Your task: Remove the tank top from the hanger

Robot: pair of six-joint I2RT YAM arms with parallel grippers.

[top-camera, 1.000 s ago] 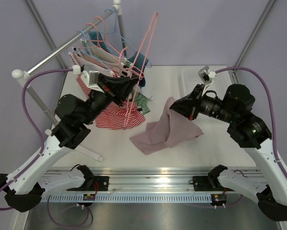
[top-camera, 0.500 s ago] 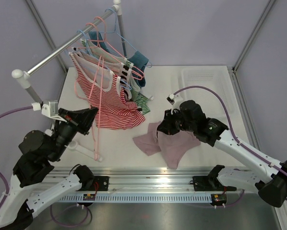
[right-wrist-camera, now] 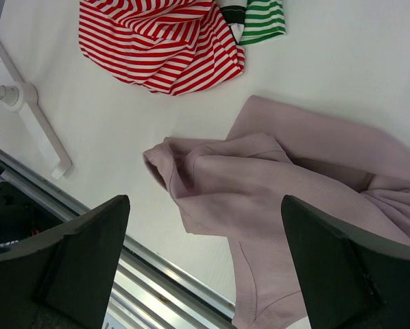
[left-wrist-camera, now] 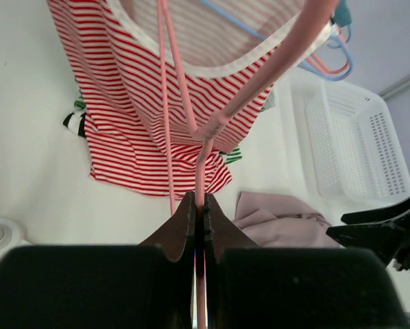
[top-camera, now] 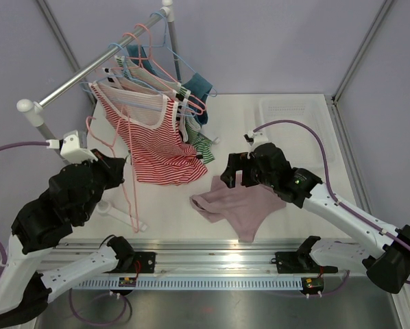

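Now mauve tank top [top-camera: 245, 205] lies crumpled on desk [top-camera: 171, 212], off the hanger; right tool [top-camera: 235, 173] spread wide just above it, left tool [left-wrist-camera: 198, 207] pinching bare pink hanger [left-wrist-camera: 213, 129]

The left arm [top-camera: 61, 202] and right arm [top-camera: 342, 209] match: white links, bulky black joint housings, black bases [top-camera: 133, 262]. A purple cable [top-camera: 287, 125] loops off each, a white bracket [top-camera: 71, 147] caps the left wrist, and the fingers [right-wrist-camera: 75, 260] are flat matte black wedges
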